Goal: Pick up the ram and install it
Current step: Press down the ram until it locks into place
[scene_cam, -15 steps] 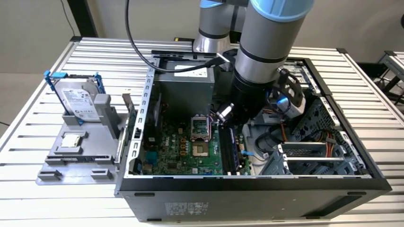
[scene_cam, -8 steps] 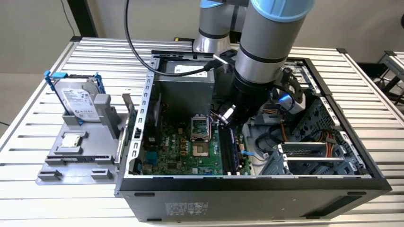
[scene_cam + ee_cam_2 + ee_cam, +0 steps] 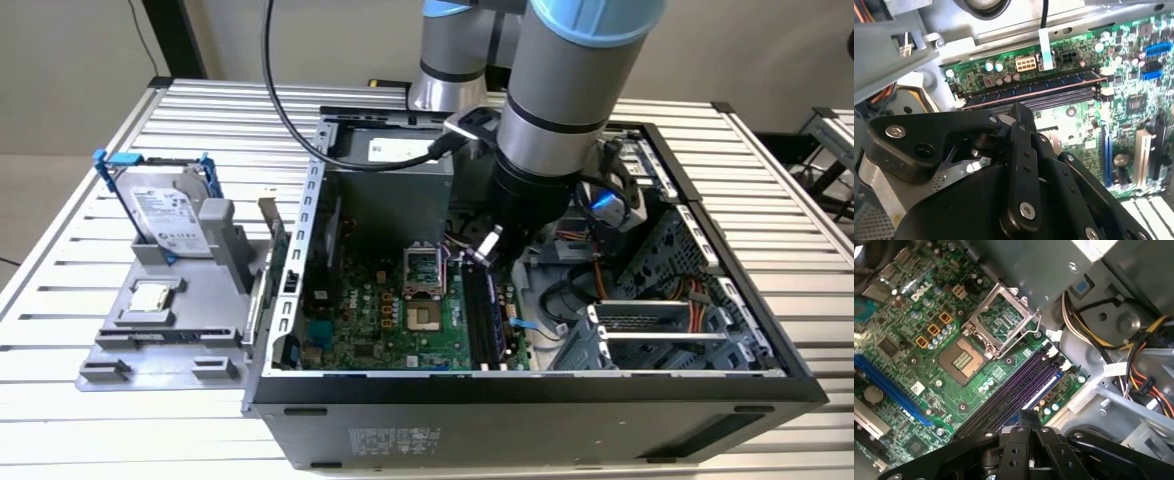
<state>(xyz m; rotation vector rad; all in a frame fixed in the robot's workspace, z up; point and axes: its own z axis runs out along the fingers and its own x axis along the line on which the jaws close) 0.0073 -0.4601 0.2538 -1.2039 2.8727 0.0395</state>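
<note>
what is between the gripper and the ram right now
Nothing visible. In the second wrist view the ram stands in its slot on the motherboard, and the shut gripper is close beside it, with no cable or part between them.

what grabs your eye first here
The big grey arm plunging into the open computer case, its pincer just above the ram sitting in the motherboard's slots. Next, the silver hard drive with blue rails, upright on the grey stand at the exterior view's left.
</note>
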